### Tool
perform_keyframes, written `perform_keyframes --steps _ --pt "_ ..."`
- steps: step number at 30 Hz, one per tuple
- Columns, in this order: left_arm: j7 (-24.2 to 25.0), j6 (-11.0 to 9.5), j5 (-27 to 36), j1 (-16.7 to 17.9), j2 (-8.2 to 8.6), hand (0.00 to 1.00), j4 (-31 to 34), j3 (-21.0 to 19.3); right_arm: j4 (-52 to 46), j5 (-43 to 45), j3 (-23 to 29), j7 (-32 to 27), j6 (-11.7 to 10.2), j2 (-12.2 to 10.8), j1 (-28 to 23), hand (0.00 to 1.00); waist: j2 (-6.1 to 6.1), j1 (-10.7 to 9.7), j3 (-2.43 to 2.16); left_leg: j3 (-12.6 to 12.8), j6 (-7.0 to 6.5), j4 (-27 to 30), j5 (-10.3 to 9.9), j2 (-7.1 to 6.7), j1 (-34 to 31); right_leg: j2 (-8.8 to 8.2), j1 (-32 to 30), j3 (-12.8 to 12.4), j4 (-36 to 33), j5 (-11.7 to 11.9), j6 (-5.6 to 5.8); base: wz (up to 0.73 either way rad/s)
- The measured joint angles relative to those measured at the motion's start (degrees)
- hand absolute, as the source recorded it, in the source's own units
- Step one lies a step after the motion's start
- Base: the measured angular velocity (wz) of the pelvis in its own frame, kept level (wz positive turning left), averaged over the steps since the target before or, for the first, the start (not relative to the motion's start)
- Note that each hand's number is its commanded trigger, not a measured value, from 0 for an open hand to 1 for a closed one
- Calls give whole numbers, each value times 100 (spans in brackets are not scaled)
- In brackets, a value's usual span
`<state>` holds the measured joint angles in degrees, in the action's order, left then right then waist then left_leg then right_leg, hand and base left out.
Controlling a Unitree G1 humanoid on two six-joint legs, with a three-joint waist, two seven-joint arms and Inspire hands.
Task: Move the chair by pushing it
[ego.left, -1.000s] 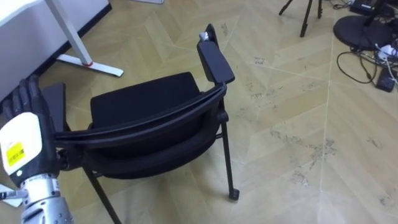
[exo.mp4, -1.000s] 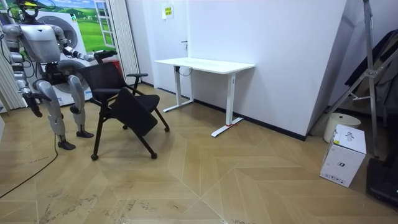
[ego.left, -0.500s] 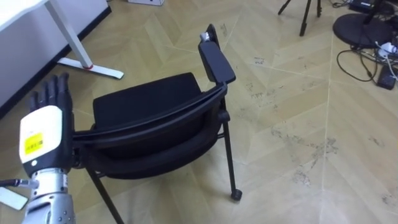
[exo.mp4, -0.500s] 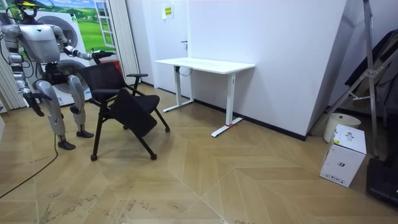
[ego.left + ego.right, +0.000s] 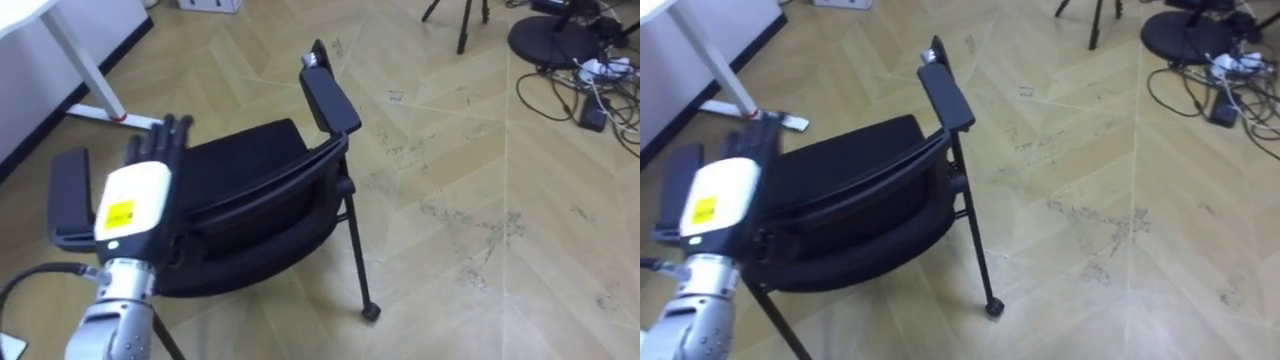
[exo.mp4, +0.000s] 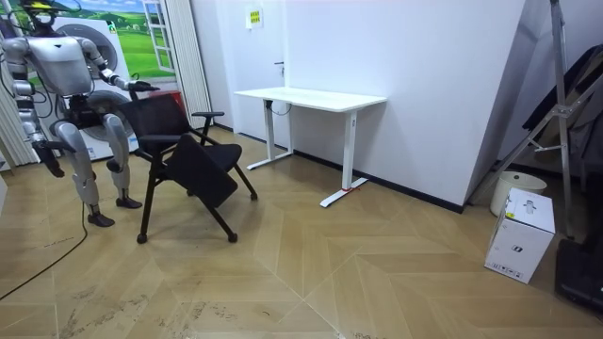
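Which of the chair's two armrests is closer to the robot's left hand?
The armrest on the eye view's left, right beside the left hand, whose straight fingers reach over the chair's backrest. The other armrest sits at the backrest's far end.

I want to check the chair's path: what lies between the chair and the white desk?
In the room view, only bare wooden floor lies between the chair and the white desk; nothing stands there.

Apparently illegible sticker (image 5: 118, 213) on left hand (image 5: 143, 182)
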<state>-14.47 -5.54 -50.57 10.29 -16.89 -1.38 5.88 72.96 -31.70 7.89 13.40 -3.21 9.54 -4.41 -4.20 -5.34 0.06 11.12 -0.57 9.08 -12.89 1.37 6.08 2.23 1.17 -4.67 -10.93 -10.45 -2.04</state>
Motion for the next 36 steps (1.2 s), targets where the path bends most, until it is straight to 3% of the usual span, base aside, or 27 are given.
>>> perform_keyframes --steps 4,8,11,14,18,25,30,36 --pt "256 25 30 0 0 0 -4 12 6 3 -28 2 11 26 -32 0 4 -74 4 -1 0 -1 0 3 13 11 0 -24 8 0 -1 -9" --pt "413 66 67 -2 6 0 -170 125 56 -53 -52 -8 31 38 -62 0 47 -77 36 8 0 -10 0 0 39 18 -1 -97 18 0 -1 -10" --pt "273 -164 166 -162 -11 0 -682 107 53 43 -45 -40 43 89 -102 0 66 -11 53 133 1 -60 0 5 149 30 53 -150 -7 1 -3 -12" --pt "227 -340 266 -300 -9 0 -1168 90 36 252 39 -39 44 149 -68 0 -4 18 13 178 1 -79 0 2 255 39 121 -180 -4 -1 -2 -11" --pt "182 -493 370 -582 -10 0 -1692 22 33 422 90 -29 45 181 -50 0 3 19 8 247 2 -79 0 30 310 75 110 -217 -44 -1 -9 -8" --pt "107 -547 375 -732 -9 0 -2185 -133 42 476 91 -17 189 191 -83 0 73 -65 -46 320 3 -80 1 45 431 114 106 -323 -196 4 -7 -12" --pt "92 -575 375 -824 -8 0 -2531 -258 40 509 131 -13 271 194 -77 0 41 -56 -80 460 59 -169 -39 94 565 214 82 -471 -350 8 -13 -16" --pt "90 -576 377 -840 -8 0 -2688 -364 39 512 250 -51 333 238 -138 0 16 -65 -95 456 83 -165 -35 126 589 255 85 -468 -398 12 -51 -4"
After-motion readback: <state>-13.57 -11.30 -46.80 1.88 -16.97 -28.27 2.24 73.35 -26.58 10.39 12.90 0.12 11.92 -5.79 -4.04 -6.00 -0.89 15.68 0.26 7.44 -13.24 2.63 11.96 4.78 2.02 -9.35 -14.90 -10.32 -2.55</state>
